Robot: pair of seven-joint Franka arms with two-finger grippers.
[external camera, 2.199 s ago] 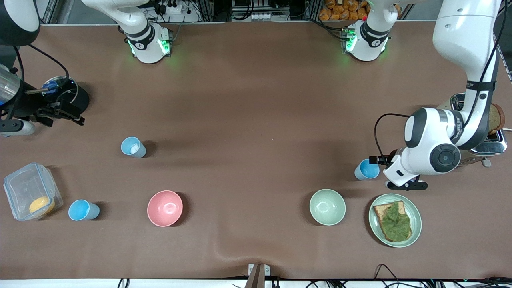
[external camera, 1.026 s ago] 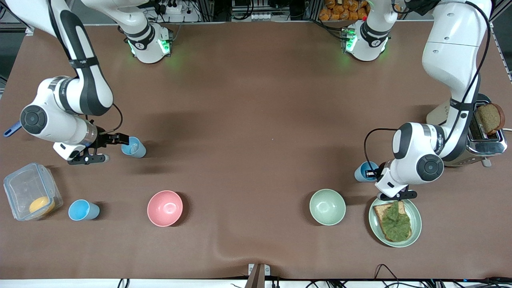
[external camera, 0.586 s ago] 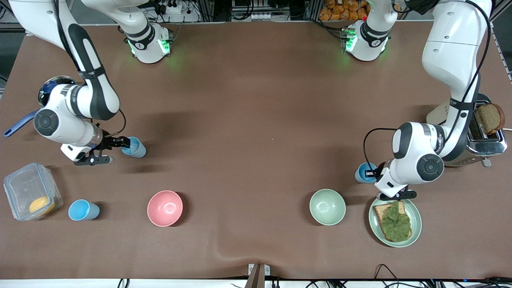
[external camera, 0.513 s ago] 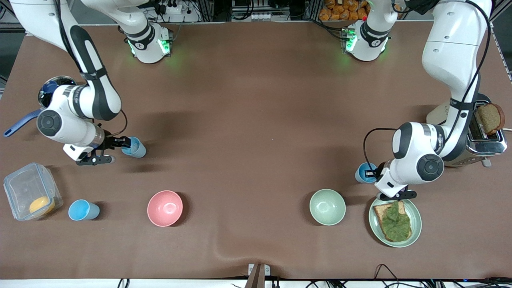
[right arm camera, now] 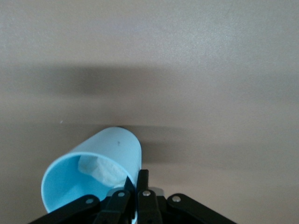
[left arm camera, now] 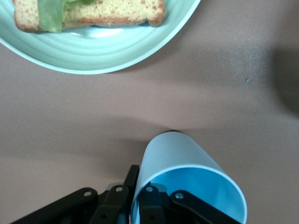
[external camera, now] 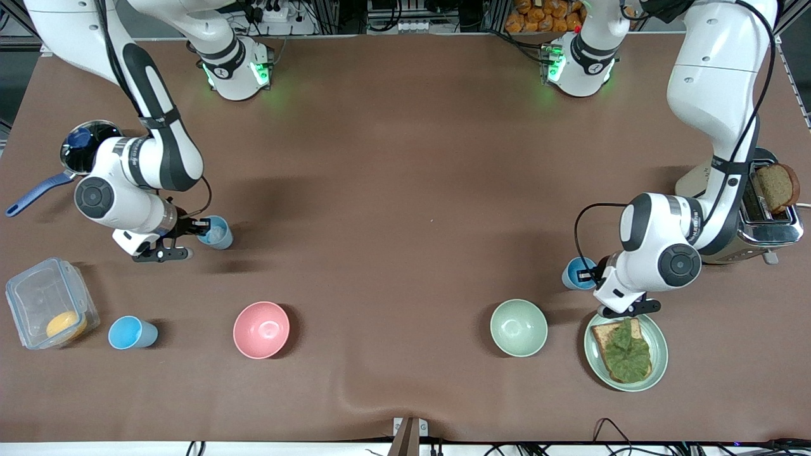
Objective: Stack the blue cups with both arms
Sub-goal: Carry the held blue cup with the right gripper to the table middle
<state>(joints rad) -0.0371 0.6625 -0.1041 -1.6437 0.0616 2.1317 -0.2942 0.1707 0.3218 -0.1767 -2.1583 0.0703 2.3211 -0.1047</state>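
1. Clock dial laid flat on the table (external camera: 405,158), twelve at the arms' bases, six at the front camera.
2. Right gripper (external camera: 201,224): clenched on the rim of the pale blue cup (external camera: 217,233), one finger inside the wall, one outside, as seen in the right wrist view.
3. Pale blue cup: upright on the table at about nine o'clock from the table's middle, white patch inside.
4. Left gripper (external camera: 592,275): clenched the same way on the rim of the sky-blue cup (external camera: 576,272), wall pinched between the fingers in the left wrist view.
5. Sky-blue cup: upright on the table between three and four o'clock from the middle, well apart from the pale blue cup.
6. Spare blue cup (external camera: 130,333): alone at about seven o'clock from the pale blue cup, just beside a clear container (external camera: 38,297) holding something orange (external camera: 65,325).
7. Pink bowl (external camera: 261,329): at five o'clock from the pale blue cup.
8. Pale green bowl (external camera: 518,327): at seven to eight o'clock from the sky-blue cup.
9. Green plate (external camera: 661,351): at five o'clock from the sky-blue cup, carrying toast with lettuce (external camera: 624,351).
10. Toaster (external camera: 770,231): between two and three o'clock from the sky-blue cup, partly hidden by the left arm, with a bread slice (external camera: 776,187) sticking up.
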